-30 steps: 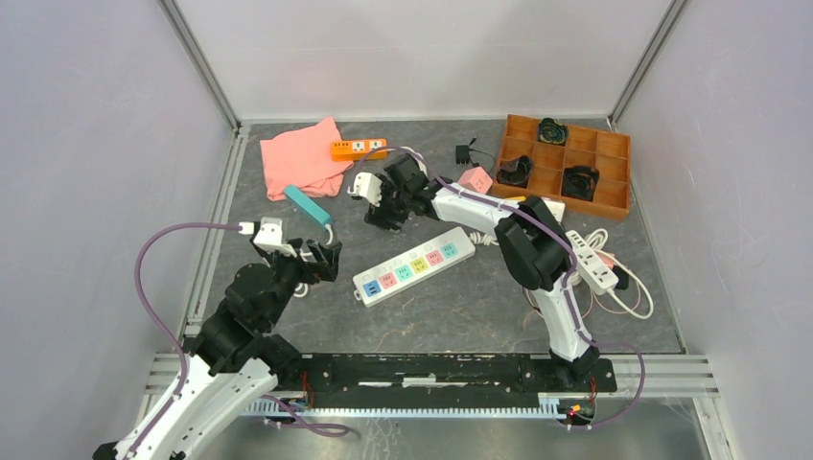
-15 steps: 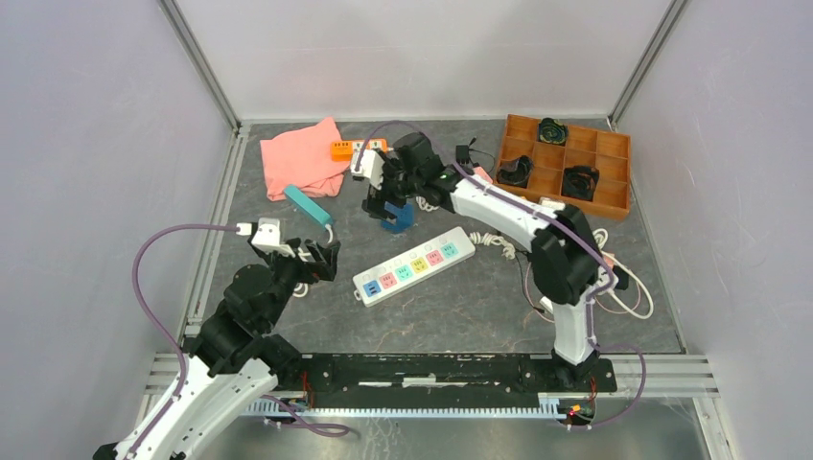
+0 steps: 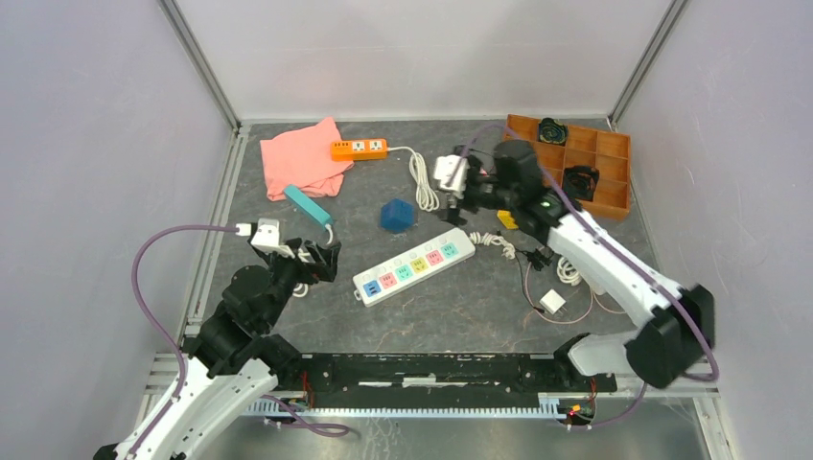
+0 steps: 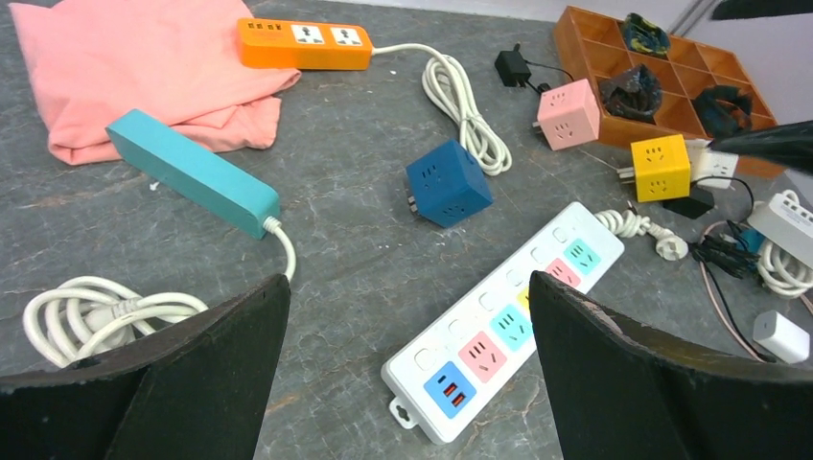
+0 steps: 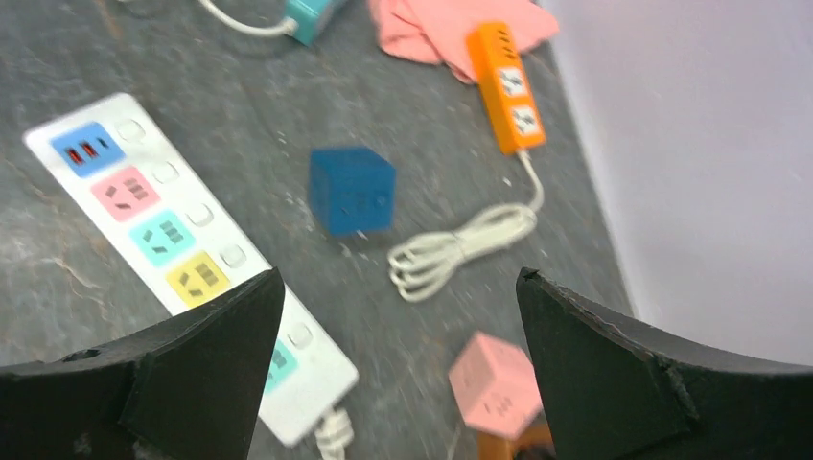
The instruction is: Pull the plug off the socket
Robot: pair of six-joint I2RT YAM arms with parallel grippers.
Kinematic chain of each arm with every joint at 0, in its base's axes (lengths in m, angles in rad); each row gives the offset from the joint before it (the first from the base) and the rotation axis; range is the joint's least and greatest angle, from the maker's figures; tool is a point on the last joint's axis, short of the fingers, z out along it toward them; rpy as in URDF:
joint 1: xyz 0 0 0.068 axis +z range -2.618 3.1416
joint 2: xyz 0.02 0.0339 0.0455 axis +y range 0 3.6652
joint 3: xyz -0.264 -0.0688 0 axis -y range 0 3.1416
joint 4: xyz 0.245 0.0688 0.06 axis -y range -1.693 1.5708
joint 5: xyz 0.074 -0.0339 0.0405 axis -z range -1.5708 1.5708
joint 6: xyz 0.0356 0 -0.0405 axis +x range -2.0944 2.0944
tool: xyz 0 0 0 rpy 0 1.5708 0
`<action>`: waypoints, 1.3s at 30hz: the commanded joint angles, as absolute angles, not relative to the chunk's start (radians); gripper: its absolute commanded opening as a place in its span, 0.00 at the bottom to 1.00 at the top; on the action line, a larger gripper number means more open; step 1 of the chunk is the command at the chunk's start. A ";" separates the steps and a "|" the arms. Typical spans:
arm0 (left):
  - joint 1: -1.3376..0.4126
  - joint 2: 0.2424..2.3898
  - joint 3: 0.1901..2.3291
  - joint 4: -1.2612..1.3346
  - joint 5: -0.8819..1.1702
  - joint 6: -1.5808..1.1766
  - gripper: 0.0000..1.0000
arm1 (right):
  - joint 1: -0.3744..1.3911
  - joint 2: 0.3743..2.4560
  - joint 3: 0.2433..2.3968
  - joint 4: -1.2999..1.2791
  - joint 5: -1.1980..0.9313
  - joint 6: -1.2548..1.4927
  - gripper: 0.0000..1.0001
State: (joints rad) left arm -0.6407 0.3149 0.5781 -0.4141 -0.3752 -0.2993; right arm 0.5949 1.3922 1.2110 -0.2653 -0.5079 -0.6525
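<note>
Jaws of the left arm (image 3: 251, 305) stand fully open over the near-left part of the bench (image 3: 451, 316) and hold nothing. Jaws of the right arm (image 3: 594, 254) are likewise spread wide and empty, raised above the far middle of the bench.

The socket (image 3: 415, 265) is a long white power strip lying flat at mid-bench, outlets facing up. In the top view its long axis runs diagonally from near-left to far-right. The near-left end carries the blue outlet. The far-right end gives off a white cord (image 3: 494, 241), which lies loosely kinked on the bench. Along the strip run pastel outlets in blue, pink, green and yellow, with a row of small white buttons beside them.

The plug (image 3: 396, 215), a dark blue cube, rests on the bench beyond the strip, near it but apart.

Also shown: an orange strip (image 3: 359, 149), a pink cloth (image 3: 302, 158), a teal strip (image 3: 307, 204) and a wooden tray (image 3: 614, 144).
</note>
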 commanded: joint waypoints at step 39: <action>-0.637 0.634 1.037 -0.381 0.170 -0.408 1.00 | -0.101 0.733 1.034 -0.380 -0.754 -0.313 0.98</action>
State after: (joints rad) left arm -0.6407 0.6140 0.9859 -0.3958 0.0830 -0.4042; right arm -0.0986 0.7502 0.9718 -0.3531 -0.7082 -0.3313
